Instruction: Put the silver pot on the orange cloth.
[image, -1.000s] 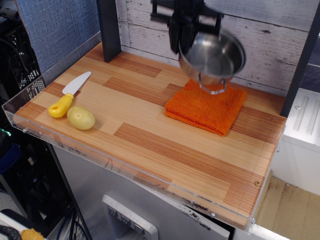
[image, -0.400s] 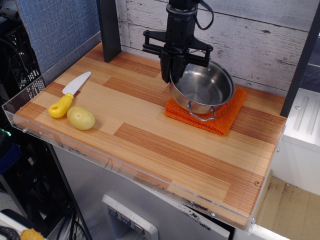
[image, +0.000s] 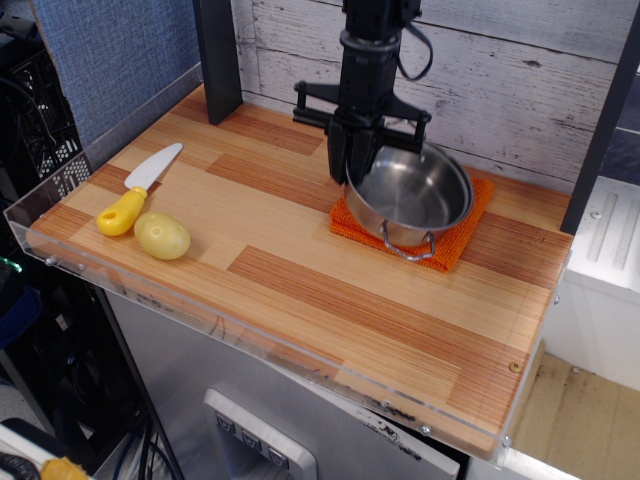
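Silver pot down on orange cloth, covering most of it.

Gripper clamped on the pot's far-left rim, arm upright above. Near loop handle overhanging the cloth's front edge. Well apart to the left on the wooden table: yellow-handled toy knife just beside a potato.

Glossy steel silver pot, coarse knitted orange cloth, smooth striped wood tabletop

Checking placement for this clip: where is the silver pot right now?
The silver pot sits on the orange cloth at the table's right rear, with the gripper at its left rim.
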